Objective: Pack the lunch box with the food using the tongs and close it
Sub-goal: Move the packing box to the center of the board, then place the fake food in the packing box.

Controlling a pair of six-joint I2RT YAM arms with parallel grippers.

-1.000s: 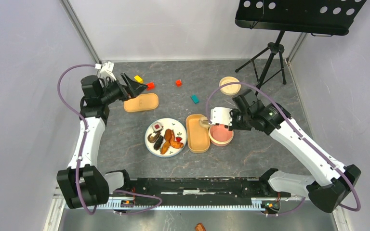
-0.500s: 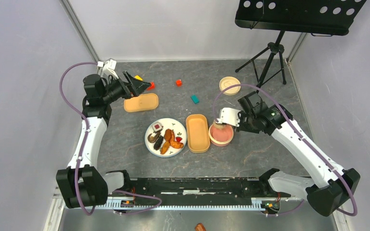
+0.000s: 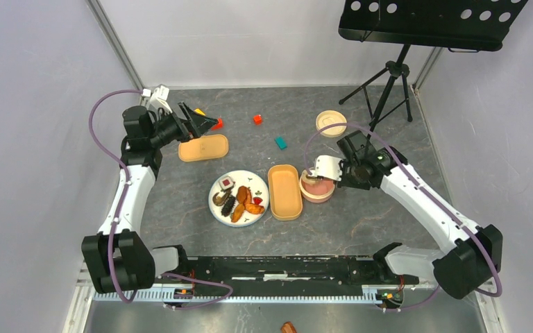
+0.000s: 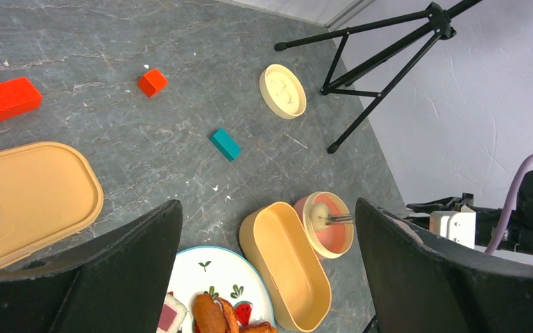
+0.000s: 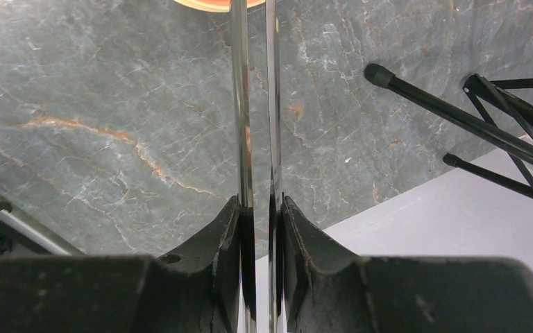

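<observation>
At centre-right, right fingers (image 5: 230, 267) clamp slim grey metal tongs (image 5: 239, 104), seemingly seating a pale rice ball (image 4: 318, 212) in a round pink bowl (image 4: 336, 241); left fingers (image 4: 111, 277) wide.

Rice ball (image 4: 318, 211) in pink round bowl (image 4: 333, 239), tongs (image 4: 340, 219) tips touching it, tan box (image 4: 286, 267) beside

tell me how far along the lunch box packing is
Early. Done: the rice ball sits in the round pink container. In hand: the right gripper is shut on the tongs, tips at that ball. To do: the fried pieces are on the plate, the oval box is empty, the oval lid and round lid lie off. The left gripper is open, idle.
</observation>
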